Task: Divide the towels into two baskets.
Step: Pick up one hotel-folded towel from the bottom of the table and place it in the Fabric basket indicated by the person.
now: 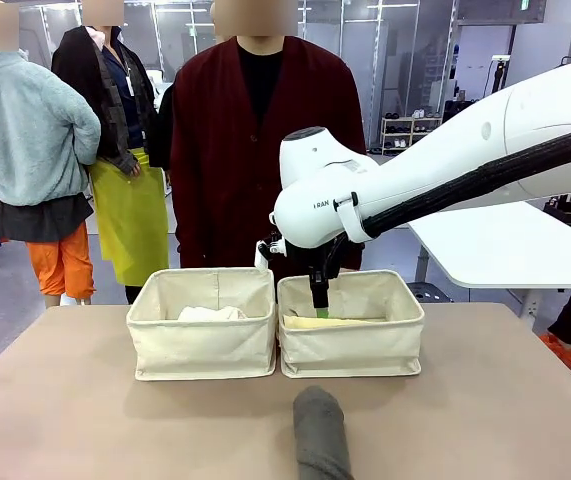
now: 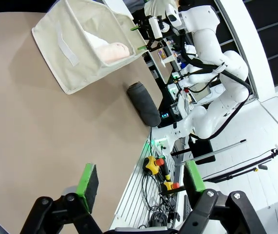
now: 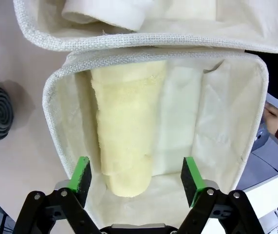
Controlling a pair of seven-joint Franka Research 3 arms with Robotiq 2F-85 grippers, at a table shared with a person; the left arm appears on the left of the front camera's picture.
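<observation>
We note a coarse, matt woven surface on the rectangular soft-sided basket of cream canvas (image 3: 51, 92) beneath the right gripper (image 3: 135, 165). Its green pads (image 3: 83, 174) look matt. Beyond them, the pale yellow rolled terry-cloth towel (image 3: 126, 131) shows a fuzzy looped pile. The beige tabletop (image 3: 22, 165) looks smooth and matt.

Two baskets stand side by side, the left basket (image 1: 202, 345) at 9 o'clock of the right basket (image 1: 350, 350). Three towels are certain: one dark grey towel (image 1: 321, 430) on the table (image 1: 65, 400) at 6 o'clock of the baskets, one pale yellow towel (image 3: 126, 136) in the right basket, and one pale towel (image 1: 210, 313) in the left basket; whether a second roll lies beside it cannot be told. There are two grippers, the left gripper (image 2: 141, 170) and the right gripper (image 3: 135, 170), each with two green pads (image 3: 83, 173), and one person (image 1: 265, 150) at 12 o'clock.
</observation>
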